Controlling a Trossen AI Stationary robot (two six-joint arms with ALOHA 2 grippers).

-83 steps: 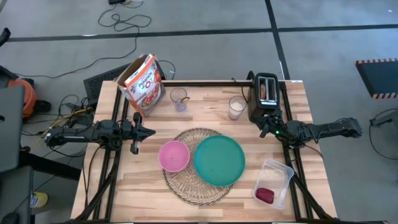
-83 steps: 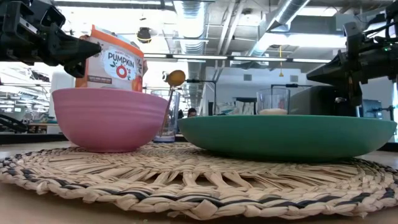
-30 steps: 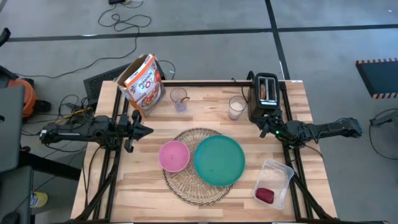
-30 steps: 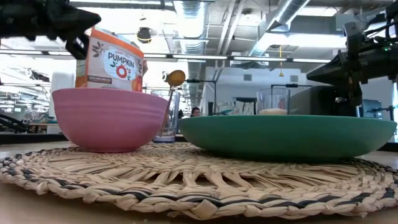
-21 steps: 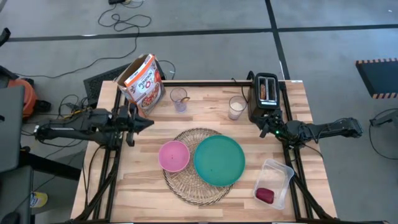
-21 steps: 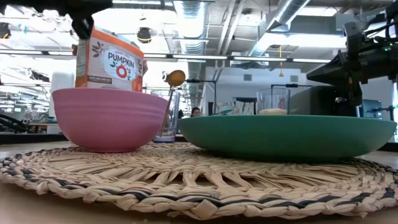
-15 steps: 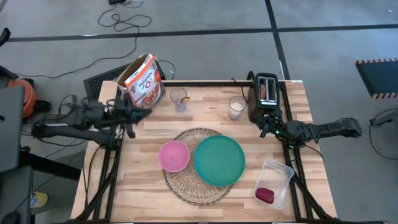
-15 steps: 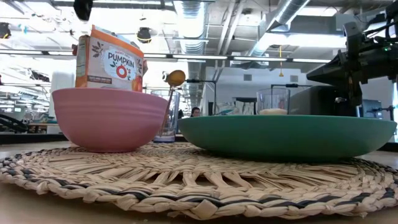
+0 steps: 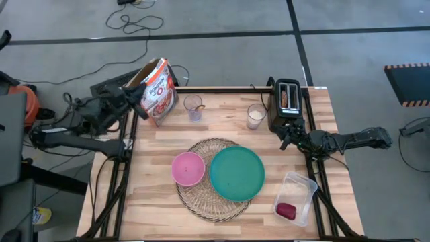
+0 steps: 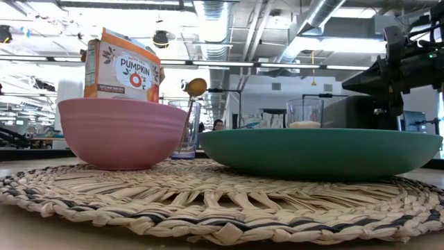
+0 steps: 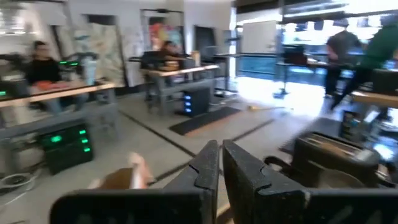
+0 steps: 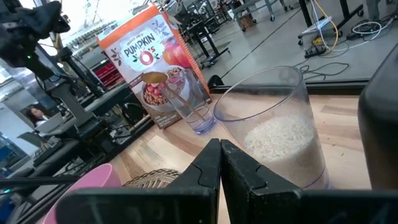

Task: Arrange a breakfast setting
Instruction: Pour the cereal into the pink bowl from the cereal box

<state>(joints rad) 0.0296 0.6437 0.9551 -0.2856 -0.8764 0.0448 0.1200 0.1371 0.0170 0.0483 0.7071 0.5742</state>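
Cereal box [image 10: 123,65] read "PUMPKIN O's", standing at the desk [image 9: 161,202] back-left corner. Gold spoon [image 10: 192,101] stood handle-down in a clear glass [image 9: 193,107], bowl end up. Left claw [image 9: 139,101] was pinched together beside the box; right claw [image 9: 285,143] was pinched together, empty, near the toaster [image 9: 285,102].

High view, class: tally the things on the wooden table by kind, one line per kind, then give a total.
Clear glass tumblers: 2, one holding a gold spoon, one with white filling
Dishes: 2, small pink bowl, larger teal plate
Round woven wicker mat: 1
Orange cereal box: 1
Black toaster: 1
Clear plastic tub: 1
Total: 8
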